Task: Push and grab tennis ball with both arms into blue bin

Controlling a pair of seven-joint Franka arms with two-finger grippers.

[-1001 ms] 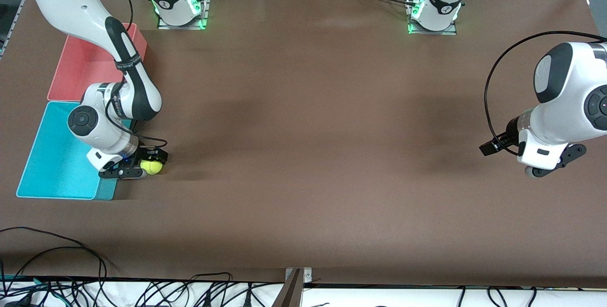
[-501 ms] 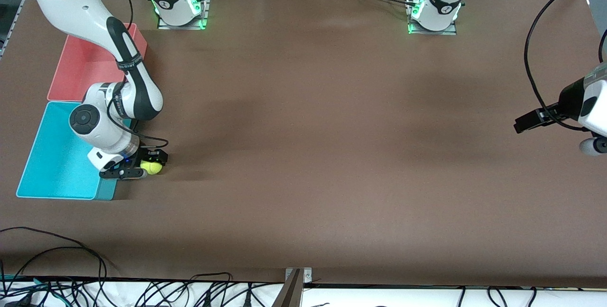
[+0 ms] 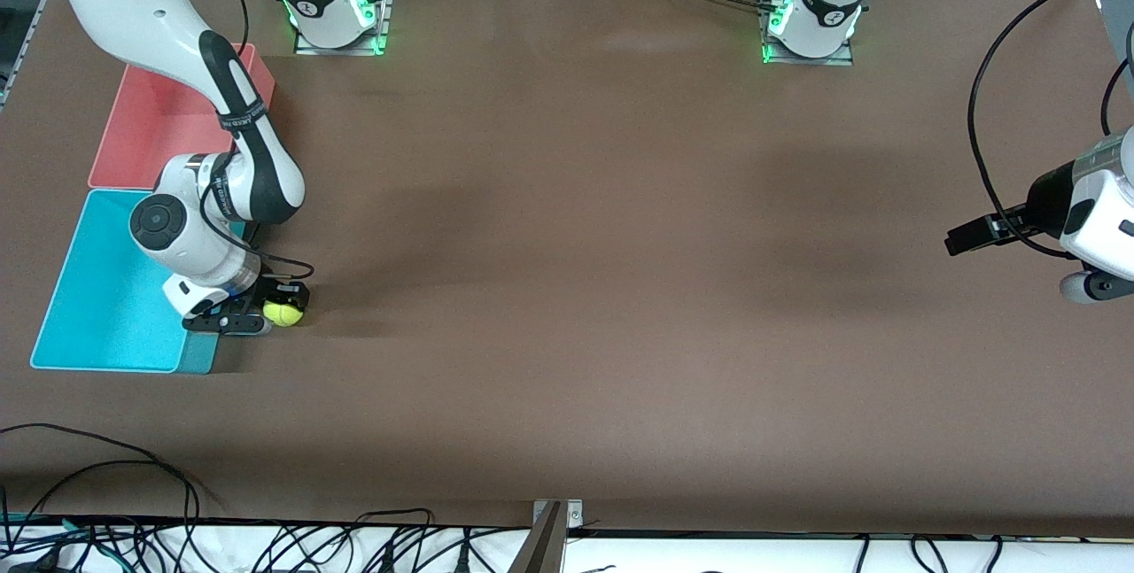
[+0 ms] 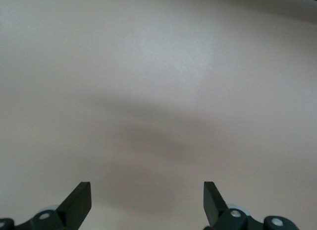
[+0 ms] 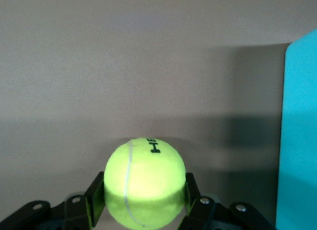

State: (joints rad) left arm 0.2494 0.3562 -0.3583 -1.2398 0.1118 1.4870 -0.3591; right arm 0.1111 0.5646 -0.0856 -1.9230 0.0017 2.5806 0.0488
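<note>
The yellow-green tennis ball (image 3: 284, 314) sits between the fingers of my right gripper (image 3: 278, 313), which is shut on it. They are low at the table, just beside the blue bin (image 3: 97, 298), at the bin wall facing the left arm's end. In the right wrist view the tennis ball (image 5: 144, 188) fills my right gripper (image 5: 144, 193), and the blue bin's wall (image 5: 299, 141) stands at the edge. My left gripper (image 3: 1091, 286) hangs over the table's left-arm end, far from the ball. In the left wrist view my left gripper (image 4: 147, 202) is open and empty over bare brown table.
A pink bin (image 3: 159, 126) stands against the blue bin, farther from the front camera. Both arm bases (image 3: 332, 11) (image 3: 811, 19) stand along the table's back edge. Black cables (image 3: 133, 502) lie along the front edge.
My left arm has swung toward its end of the table and is partly out of the front view. My right gripper and the ball have barely moved.
</note>
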